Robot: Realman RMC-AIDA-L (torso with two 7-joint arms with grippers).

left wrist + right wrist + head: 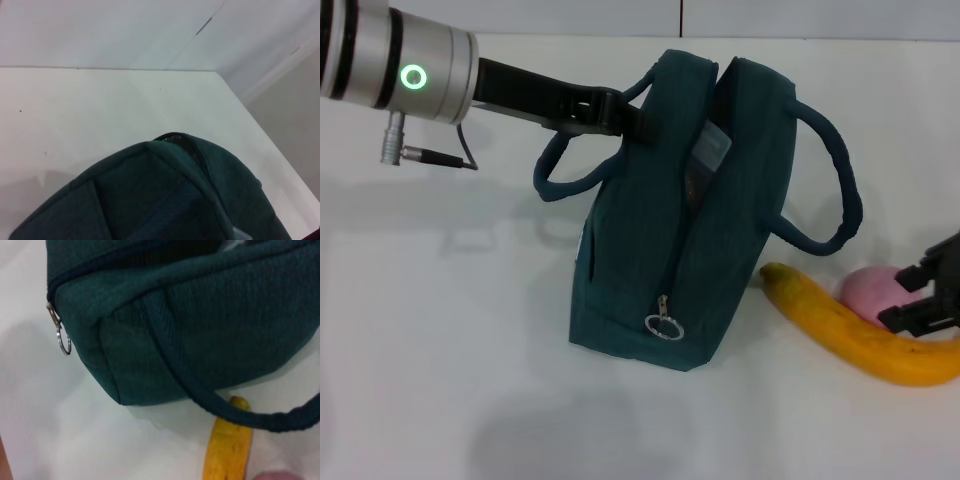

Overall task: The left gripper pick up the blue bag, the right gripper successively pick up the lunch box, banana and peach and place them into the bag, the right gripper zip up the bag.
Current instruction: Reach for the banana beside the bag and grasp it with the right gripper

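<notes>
from the head camera the left gripper (620, 112) is clamping the blue bag (685, 250) at its rim; the right gripper (932, 296), fingers apart, is hanging just over the banana (850, 332), whose long axis is running from the bag out to the robot's right, the peach (872, 290) just behind it; left wrist view is showing the bag's top against the white table and wall; right wrist view is showing the banana's tip pointing at the bag, so the right arm is nearer.

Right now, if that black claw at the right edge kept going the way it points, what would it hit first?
Probably the long yellow-orange banana: the right gripper points toward it and the small pink peach beside it, though depth is unclear.

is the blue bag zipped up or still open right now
Open. The blue bag gapes along its top, the zipper pull hangs at the near end, and something pale shows inside.
</notes>
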